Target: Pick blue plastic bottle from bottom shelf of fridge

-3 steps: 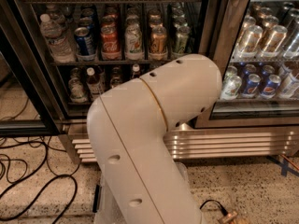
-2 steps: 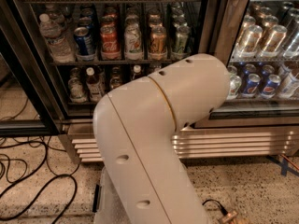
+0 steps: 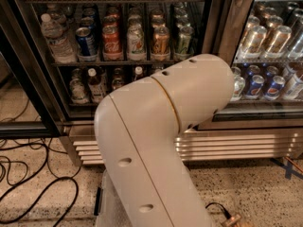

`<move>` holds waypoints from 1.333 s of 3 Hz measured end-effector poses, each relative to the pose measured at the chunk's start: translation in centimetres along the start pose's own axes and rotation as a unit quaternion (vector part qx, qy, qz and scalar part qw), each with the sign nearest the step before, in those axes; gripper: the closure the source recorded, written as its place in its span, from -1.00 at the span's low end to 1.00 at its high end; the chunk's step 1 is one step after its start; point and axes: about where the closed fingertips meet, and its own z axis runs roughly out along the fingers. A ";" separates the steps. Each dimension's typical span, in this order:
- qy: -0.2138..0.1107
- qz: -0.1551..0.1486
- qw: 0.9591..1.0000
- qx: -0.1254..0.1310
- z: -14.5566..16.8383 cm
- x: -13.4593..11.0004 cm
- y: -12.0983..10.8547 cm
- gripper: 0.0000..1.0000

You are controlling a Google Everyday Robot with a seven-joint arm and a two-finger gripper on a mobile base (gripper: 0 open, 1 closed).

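The fridge (image 3: 218,18) fills the upper middle of the camera view, with black frame and glass front. Its bottom shelf (image 3: 75,103) holds small white-capped bottles (image 3: 96,84) at the left. No blue plastic bottle shows; my big cream arm link (image 3: 161,126) covers the right part of that shelf. The gripper is out of view, hidden beyond the arm. The shelf above (image 3: 113,62) carries upright drink cans (image 3: 111,41) and a clear water bottle (image 3: 54,37).
A ribbed steel grille (image 3: 236,144) runs along the fridge base. A second cooler with cans (image 3: 265,79) stands at the right. Black cables (image 3: 28,174) lie on the speckled floor at the left. An open door frame (image 3: 23,126) sits at the far left.
My arm link has swung a little to the right and now covers slightly less of the bottom shelf. The fridge contents have not moved.
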 end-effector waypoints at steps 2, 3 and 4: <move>-0.001 0.001 1.000 -0.004 -0.3 0.1 0.4 1.00; -0.002 0.002 1.000 -0.005 -0.4 0.1 0.6 1.00; -0.002 0.002 1.000 -0.008 -0.5 0.1 0.8 1.00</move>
